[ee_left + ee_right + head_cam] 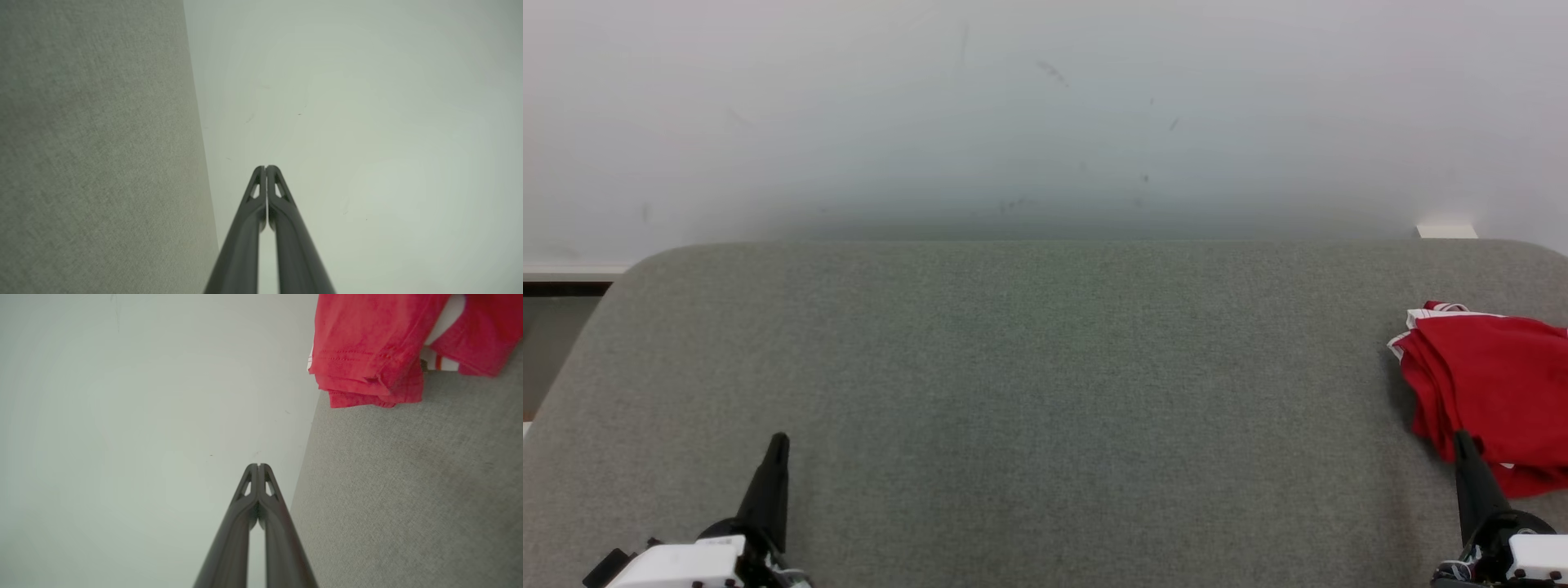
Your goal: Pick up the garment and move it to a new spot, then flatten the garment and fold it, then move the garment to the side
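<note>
Folded red garment (1490,392) sits at right edge of grey surface (1045,392), left end effector (779,443) and right end effector (1463,438) closed, empty: set-aside step looks done, no further grasp needed.

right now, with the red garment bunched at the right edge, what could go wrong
The red garment lies in bunched layers at the right edge of the grey table, partly cut off in the head view; a grab may catch one layer only. The right pincer is shut near it; unopened, it would just shove the pile. The left pincer sits far off, a long reach.
</note>
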{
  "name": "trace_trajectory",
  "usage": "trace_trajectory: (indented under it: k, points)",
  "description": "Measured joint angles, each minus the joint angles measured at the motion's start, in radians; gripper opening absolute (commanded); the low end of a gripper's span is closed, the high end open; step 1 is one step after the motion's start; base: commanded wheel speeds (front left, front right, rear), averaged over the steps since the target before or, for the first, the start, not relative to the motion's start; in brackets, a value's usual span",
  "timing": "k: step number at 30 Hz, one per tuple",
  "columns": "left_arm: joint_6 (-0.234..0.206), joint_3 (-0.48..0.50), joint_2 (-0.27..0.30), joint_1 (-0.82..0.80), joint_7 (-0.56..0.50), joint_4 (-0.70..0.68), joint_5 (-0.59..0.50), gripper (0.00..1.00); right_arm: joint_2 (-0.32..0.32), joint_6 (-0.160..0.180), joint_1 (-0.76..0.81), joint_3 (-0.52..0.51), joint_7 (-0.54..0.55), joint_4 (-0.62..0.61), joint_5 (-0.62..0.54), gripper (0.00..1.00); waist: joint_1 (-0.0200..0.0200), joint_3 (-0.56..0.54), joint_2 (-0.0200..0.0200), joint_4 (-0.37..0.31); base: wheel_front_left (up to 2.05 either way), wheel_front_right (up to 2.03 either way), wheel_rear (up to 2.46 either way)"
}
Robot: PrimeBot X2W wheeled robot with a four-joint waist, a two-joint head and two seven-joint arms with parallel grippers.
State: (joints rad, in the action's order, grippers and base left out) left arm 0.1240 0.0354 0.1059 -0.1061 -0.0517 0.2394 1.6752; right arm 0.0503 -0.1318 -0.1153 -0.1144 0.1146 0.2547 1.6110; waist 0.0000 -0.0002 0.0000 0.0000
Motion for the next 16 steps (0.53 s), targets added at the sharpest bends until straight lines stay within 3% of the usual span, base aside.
trace_trajectory:
  k: [16]
  points:
    - [0.000, 0.004, -0.001, 0.000, -0.001, 0.000, 0.000, 0.00, 0.000, 0.000, 0.000, 0.000, 0.000, 0.000, 0.000, 0.00, 0.0000, 0.000, 0.0000, 0.000, 0.00, 0.00, 0.00]
